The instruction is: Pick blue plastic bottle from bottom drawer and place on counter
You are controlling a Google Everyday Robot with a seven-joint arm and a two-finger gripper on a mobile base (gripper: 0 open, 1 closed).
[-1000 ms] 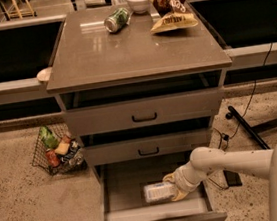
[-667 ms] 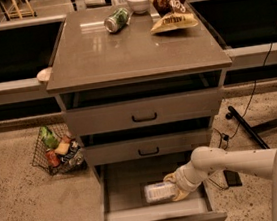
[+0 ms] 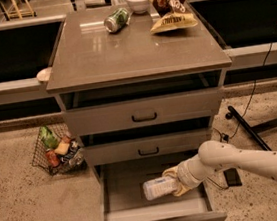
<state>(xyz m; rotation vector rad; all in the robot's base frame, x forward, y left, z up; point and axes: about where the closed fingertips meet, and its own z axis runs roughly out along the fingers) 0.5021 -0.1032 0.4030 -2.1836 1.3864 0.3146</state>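
The blue plastic bottle [image 3: 159,187], clear with a pale label, lies on its side in the open bottom drawer [image 3: 120,205], just over the grey floor. My gripper [image 3: 175,182] reaches in from the right on the white arm [image 3: 245,162]. Its yellowish fingers [image 3: 172,173] close above and below the bottle's right end. The counter [image 3: 131,53] is the glossy grey-brown top of the cabinet, above the two upper drawers.
On the counter's far side lie a green can [image 3: 117,20], a white bowl [image 3: 139,0] and a chip bag [image 3: 171,8]. The top drawer [image 3: 144,113] and middle drawer [image 3: 148,146] stand slightly out. A wire basket [image 3: 56,148] of items sits on the floor at left. Cables run at right.
The gripper and bottle have shifted up in the bottom drawer. Nothing else has moved.
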